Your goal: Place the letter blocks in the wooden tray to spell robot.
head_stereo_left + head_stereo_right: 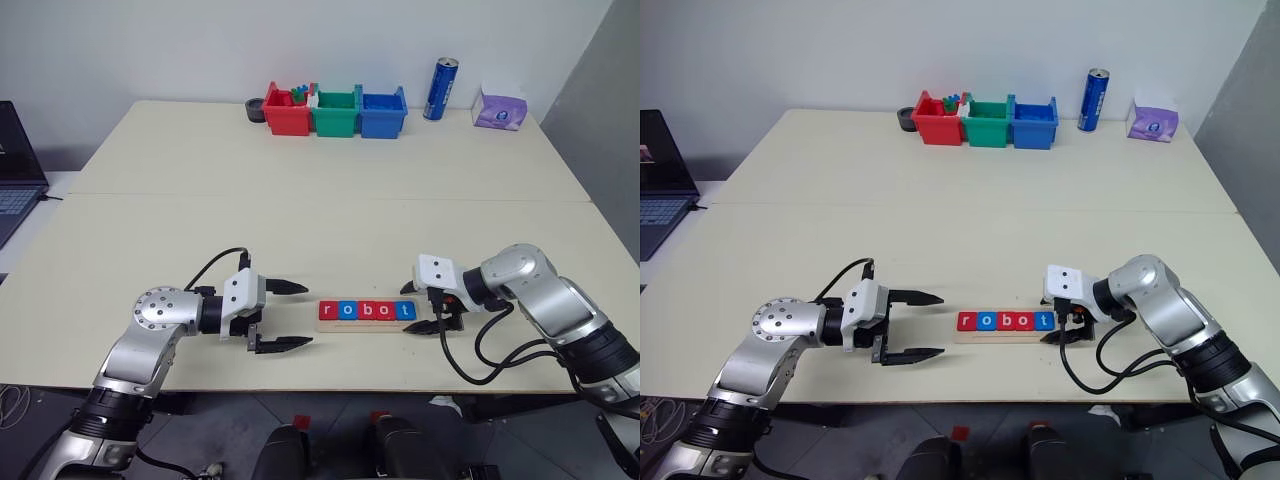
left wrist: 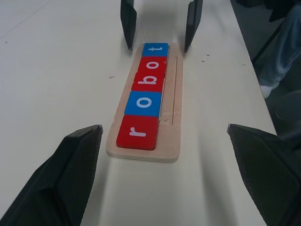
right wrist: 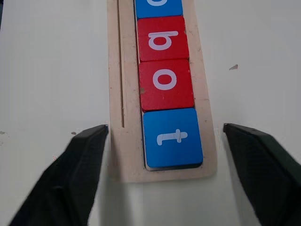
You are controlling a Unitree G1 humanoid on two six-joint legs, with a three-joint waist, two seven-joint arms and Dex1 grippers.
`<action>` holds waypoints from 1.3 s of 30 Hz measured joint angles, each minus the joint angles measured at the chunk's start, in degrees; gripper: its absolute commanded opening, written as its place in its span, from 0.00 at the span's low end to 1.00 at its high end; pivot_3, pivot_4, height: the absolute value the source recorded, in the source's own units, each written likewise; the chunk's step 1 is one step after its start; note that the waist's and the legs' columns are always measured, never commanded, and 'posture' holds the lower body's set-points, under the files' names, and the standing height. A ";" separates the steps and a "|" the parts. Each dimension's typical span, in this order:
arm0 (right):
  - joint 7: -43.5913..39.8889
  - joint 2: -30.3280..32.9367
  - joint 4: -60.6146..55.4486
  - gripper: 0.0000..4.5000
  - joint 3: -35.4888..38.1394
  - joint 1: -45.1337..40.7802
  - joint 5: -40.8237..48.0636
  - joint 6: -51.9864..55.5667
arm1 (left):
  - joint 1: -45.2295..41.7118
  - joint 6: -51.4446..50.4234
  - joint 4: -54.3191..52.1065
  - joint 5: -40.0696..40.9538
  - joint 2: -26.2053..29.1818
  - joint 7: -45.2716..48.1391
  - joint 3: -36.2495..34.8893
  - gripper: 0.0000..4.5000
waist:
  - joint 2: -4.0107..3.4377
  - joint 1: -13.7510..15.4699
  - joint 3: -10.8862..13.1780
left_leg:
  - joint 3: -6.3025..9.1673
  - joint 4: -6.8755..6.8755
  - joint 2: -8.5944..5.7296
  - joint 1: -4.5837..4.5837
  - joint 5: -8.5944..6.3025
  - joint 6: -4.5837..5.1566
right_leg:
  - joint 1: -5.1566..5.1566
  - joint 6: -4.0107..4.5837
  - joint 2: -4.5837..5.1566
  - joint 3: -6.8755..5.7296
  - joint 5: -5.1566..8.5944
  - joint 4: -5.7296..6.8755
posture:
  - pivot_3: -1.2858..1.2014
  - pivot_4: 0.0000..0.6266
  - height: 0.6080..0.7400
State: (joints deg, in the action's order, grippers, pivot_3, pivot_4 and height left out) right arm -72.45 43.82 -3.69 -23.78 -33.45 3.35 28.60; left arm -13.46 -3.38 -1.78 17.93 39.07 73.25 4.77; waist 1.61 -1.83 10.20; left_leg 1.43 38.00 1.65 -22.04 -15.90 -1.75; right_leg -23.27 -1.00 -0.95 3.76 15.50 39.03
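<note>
Five letter blocks lie in a row in the wooden tray near the table's front edge. They read r, o, b, o, t: red, blue, red, red, blue. My right gripper is open, one finger on each side of the tray's end by the blue t block, and holds nothing. My left gripper is open and empty, a short way off the tray's other end by the red r block. In the left wrist view, the right gripper's fingers stand at the tray's far end.
Red, green and blue bins stand in a row at the back of the table. A blue can and a purple tissue pack are at the back right. A laptop sits at far left.
</note>
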 measured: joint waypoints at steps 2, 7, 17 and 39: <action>0.01 -0.02 -0.07 0.99 0.04 -0.30 0.21 0.86 | 0.51 0.08 0.01 0.00 0.01 0.02 -0.01 1.00 | 0.00 -0.01 0.00 | 0.01 0.00 0.00 0.00 0.00 0.00 | 0.00 0.00 0.00 0.01 0.00 0.00 | 0.52 0.24 1.00; 0.38 0.15 -4.07 0.99 3.56 -0.84 3.19 4.97 | 1.06 0.60 0.08 0.00 0.02 0.08 -0.03 1.00 | 0.00 0.02 0.00 | 0.05 0.00 0.00 -0.01 0.00 0.00 | 0.00 0.00 0.01 -0.01 0.00 0.00 | 0.52 0.24 1.00; 10.36 -0.73 -13.33 0.99 18.87 14.03 9.70 9.03 | 4.19 2.84 2.74 -0.03 0.23 -2.65 -3.67 1.00 | 0.00 0.15 0.00 | 0.05 -0.01 0.01 -0.06 0.00 0.00 | -0.01 -0.01 0.05 -0.02 0.00 0.00 | 0.52 0.24 1.00; 6.05 7.08 -20.67 0.99 28.52 23.58 22.18 6.93 | 1.05 -3.94 1.30 3.83 2.87 1.27 -4.99 1.00 | -0.01 0.04 0.02 | -0.08 0.02 0.00 0.00 0.03 0.04 | 0.05 -0.35 -0.03 0.04 0.08 -0.04 | 0.52 0.24 1.00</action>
State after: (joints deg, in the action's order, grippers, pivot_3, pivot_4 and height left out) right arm -66.40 50.90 -24.36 4.73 -9.87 25.53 35.52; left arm -12.41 -7.31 -0.49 21.76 41.94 74.52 -0.22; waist 1.60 -1.80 10.21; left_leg 1.36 38.01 1.65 -22.04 -15.88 -1.71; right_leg -23.22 -1.36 -0.98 3.79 15.58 38.99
